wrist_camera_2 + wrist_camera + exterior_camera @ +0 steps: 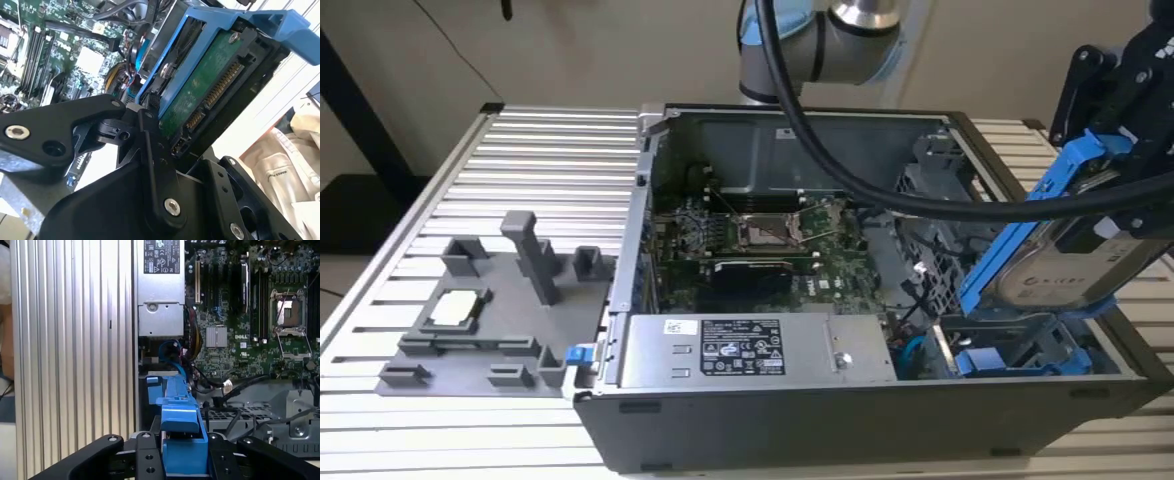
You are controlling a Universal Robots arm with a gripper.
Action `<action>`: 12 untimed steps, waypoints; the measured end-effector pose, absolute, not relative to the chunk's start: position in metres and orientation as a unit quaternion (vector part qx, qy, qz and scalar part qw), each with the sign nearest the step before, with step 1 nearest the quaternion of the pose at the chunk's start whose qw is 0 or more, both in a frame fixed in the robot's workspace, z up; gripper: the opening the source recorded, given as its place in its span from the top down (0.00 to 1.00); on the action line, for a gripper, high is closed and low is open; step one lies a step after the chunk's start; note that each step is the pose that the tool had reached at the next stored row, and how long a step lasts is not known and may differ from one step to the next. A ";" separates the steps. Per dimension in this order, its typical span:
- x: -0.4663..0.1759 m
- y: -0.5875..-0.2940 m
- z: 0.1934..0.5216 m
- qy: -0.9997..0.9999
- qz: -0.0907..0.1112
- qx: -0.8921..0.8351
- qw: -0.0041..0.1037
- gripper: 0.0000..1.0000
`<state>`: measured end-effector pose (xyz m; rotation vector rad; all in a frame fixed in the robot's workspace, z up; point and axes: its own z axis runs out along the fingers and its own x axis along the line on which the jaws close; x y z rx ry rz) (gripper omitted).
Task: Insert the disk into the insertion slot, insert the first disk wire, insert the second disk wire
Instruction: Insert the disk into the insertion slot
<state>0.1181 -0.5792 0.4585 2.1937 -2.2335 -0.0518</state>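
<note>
the jaws are clamped on the disk (180, 415) by its blue carrier. in the exterior view, past the power-supply box (734, 350), the insertion slot (1014, 355) lies beneath the disk. the disk's long axis tilts steeply, lower end near the slot.

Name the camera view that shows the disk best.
The exterior view: the disk hangs tilted over the case, label and blue frame showing. The second wrist view shows its green board and connector; the first wrist view, its frame edge-on in the gripper.
</note>
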 end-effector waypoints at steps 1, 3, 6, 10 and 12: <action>0.118 -0.579 0.457 -0.713 -0.017 0.701 0.005 0.67; 0.118 -0.579 0.454 -0.713 -0.018 0.701 0.004 0.67; 0.119 -0.579 0.450 -0.713 -0.019 0.701 0.003 0.67; 0.122 -0.579 0.446 -0.711 -0.019 0.702 0.003 0.67; 0.123 -0.579 0.444 -0.711 -0.020 0.703 0.004 0.67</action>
